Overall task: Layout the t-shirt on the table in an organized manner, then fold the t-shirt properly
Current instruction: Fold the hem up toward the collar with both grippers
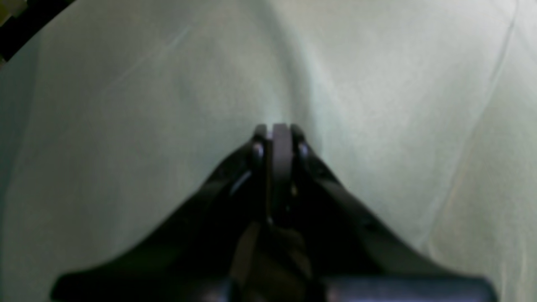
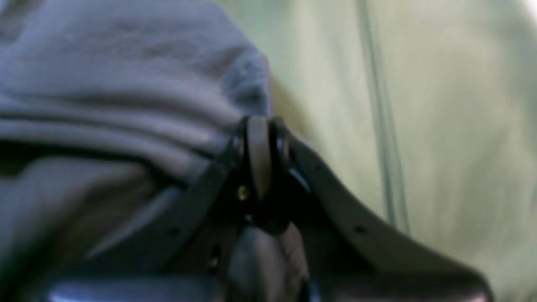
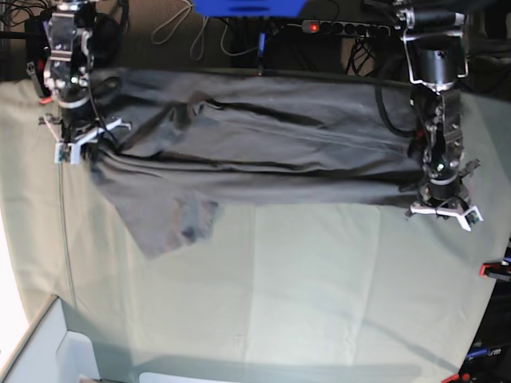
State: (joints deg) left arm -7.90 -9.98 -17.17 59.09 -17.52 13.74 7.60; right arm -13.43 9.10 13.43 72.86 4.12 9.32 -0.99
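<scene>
The dark grey t-shirt (image 3: 263, 152) lies stretched sideways across the far half of the table (image 3: 303, 279), with one part (image 3: 172, 223) hanging toward the near side. At the shirt's left end, my right gripper (image 3: 76, 148) points down. In the right wrist view that gripper (image 2: 260, 123) is shut at the edge of the bunched t-shirt (image 2: 126, 84), whose folds run in to the fingertips. My left gripper (image 3: 443, 209) stands at the shirt's right end. In the left wrist view it (image 1: 279, 130) is shut, with only the table's pale cloth (image 1: 377, 84) around it.
A red clamp (image 3: 493, 270) sits at the table's right edge. A white box (image 3: 48, 351) stands at the near left corner. Cables and a power strip (image 3: 343, 28) lie behind the far edge. The pale cloth has long creases (image 2: 377, 126).
</scene>
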